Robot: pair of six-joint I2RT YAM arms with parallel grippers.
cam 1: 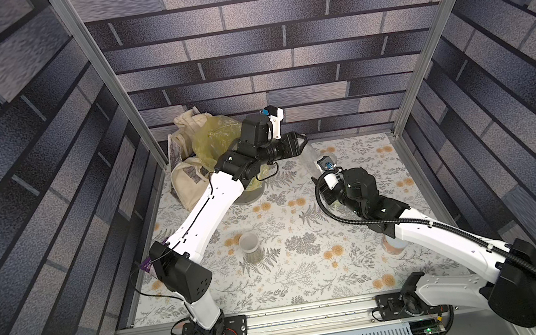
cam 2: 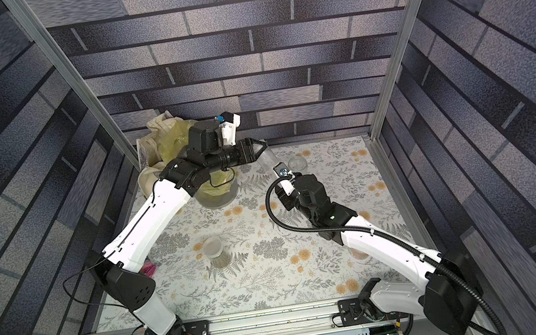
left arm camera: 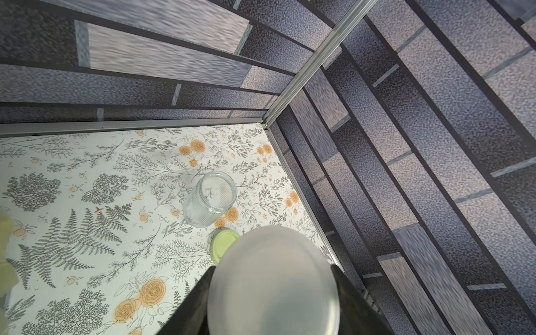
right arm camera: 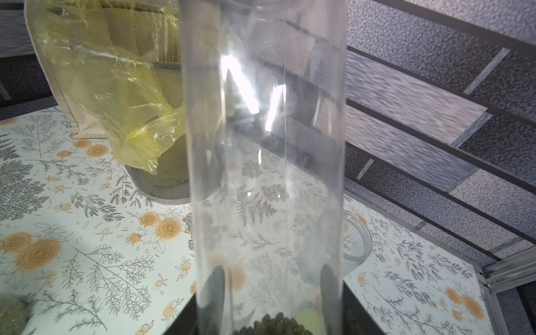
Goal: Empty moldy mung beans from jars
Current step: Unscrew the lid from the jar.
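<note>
My right gripper (right arm camera: 272, 269) is shut on the tall narrow jar (right arm camera: 266, 162), low on its clear wall. A few mung beans (right arm camera: 272, 324) lie at its bottom. My left gripper (left arm camera: 273, 268) is shut on a frosted white lid (left arm camera: 274, 290) at the jar's upper end (cam 1: 309, 157); whether the lid still sits on the jar I cannot tell. The wide jar (left arm camera: 210, 200) stands open by the far right corner, with its pale green lid (left arm camera: 224, 245) beside it. The short lidded jar (cam 1: 249, 247) holds beans at mid-table.
A grey bin with a yellow bag (cam 1: 216, 140) stands at the back left, partly under my left arm. A cream cloth bag (cam 1: 189, 176) lies beside it. A pinkish can (cam 1: 395, 245) is half hidden under my right arm. Walls close the back and the sides.
</note>
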